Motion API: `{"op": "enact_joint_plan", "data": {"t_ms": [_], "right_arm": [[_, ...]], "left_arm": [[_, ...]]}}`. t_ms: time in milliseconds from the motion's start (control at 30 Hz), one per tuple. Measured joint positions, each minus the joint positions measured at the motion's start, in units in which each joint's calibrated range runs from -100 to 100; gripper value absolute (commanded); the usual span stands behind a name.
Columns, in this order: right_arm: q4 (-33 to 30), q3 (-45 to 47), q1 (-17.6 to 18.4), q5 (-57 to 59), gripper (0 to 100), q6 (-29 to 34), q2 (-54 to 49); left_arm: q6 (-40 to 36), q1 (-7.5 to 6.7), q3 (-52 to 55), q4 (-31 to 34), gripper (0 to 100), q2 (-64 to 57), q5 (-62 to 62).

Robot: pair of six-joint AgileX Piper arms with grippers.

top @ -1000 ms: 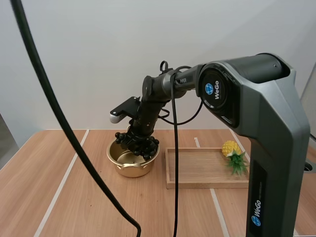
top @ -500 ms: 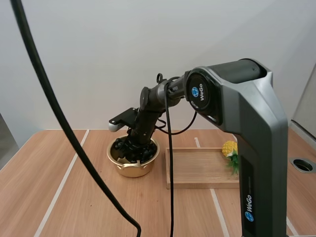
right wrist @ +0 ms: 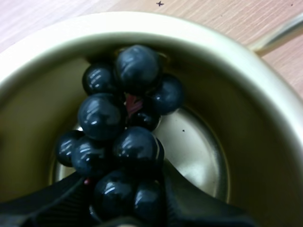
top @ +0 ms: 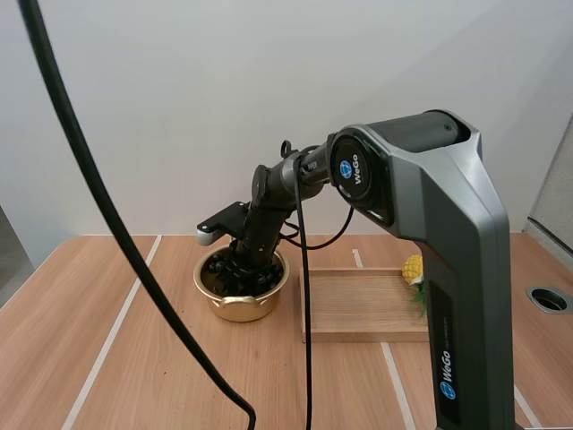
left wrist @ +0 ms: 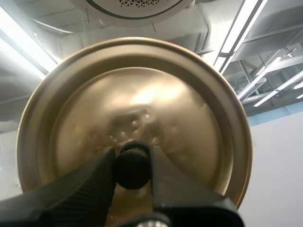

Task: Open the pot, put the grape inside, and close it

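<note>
The gold pot (top: 240, 300) stands open on the table, left of the wooden tray. My right gripper (top: 238, 267) reaches down into it, shut on the bunch of dark grapes (top: 231, 278). From the right wrist, the grapes (right wrist: 124, 118) hang inside the pot (right wrist: 246, 118) close over its floor, and my right gripper (right wrist: 125, 191) pinches the bunch's near end. My left gripper (left wrist: 133, 160) is shut on the black knob (left wrist: 132, 171) of the gold lid (left wrist: 137, 104), which it holds up in the air away from the pot.
A wooden tray (top: 367, 309) lies right of the pot, with a toy pineapple (top: 414, 270) at its far right end. A round hole (top: 548, 299) sits in the table at the right edge. Bare wood stretches left and in front of the pot.
My right gripper has gone down with the grapes from above the pot's rim into the pot. The arm's big near link has shifted left.
</note>
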Motion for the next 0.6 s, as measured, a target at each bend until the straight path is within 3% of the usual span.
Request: {"op": "enact_joint_plan", "data": {"t_ms": [33,133,600], "right_arm": [[0.0,0.0,0.0,0.0,30,-0.1,0.0],[0.1,0.0,0.0,0.6,100,-0.1,0.0],[0.8,0.0,0.1,3.3,100,-0.2,-1.4]], "left_arm": [[0.0,0.0,0.0,0.0,0,0.0,0.0],[0.0,0.0,0.0,0.0,0,0.0,0.0],[0.0,0.0,0.0,0.0,0,0.0,0.0]]}}
